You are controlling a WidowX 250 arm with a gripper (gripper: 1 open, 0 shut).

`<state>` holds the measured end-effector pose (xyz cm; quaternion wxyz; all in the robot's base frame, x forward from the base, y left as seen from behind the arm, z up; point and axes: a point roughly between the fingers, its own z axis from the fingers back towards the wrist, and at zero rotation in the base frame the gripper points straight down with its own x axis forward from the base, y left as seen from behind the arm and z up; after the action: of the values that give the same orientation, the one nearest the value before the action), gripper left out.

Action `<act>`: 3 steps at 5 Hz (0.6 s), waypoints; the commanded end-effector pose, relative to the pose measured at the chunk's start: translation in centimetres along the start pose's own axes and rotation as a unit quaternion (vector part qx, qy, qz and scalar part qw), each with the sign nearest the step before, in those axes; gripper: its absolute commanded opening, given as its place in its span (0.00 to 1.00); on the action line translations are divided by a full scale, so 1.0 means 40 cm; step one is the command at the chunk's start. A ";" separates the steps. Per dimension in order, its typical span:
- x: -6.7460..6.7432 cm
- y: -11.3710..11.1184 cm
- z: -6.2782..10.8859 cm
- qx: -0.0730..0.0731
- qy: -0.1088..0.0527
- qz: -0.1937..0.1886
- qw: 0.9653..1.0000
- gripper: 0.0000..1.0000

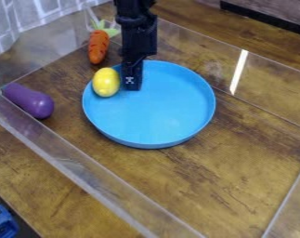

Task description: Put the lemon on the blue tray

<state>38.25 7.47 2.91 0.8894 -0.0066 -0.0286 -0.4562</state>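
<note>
The lemon [105,82], small, yellow and egg-shaped, lies at the upper left rim of the blue tray [159,116], a large round shallow dish. My gripper [131,80] hangs straight down just right of the lemon, its black fingertips low over the tray's inner edge and touching or nearly touching the fruit. From this angle the fingers read as one dark block, so the gap between them is hidden. The lemon does not appear to sit between them.
An orange carrot [98,46] lies behind the tray, left of the arm. A purple eggplant [30,101] rests at the far left. Clear plastic walls [65,158] fence the wooden tabletop at the front and left.
</note>
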 end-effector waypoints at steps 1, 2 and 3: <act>0.017 0.021 0.057 0.022 -0.013 0.005 1.000 0.00; 0.021 0.015 0.060 0.017 -0.012 0.011 1.000 0.00; 0.025 0.010 0.062 0.011 -0.011 0.017 1.000 0.00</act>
<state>37.71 7.25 3.11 0.8996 -0.0215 -0.0123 -0.4360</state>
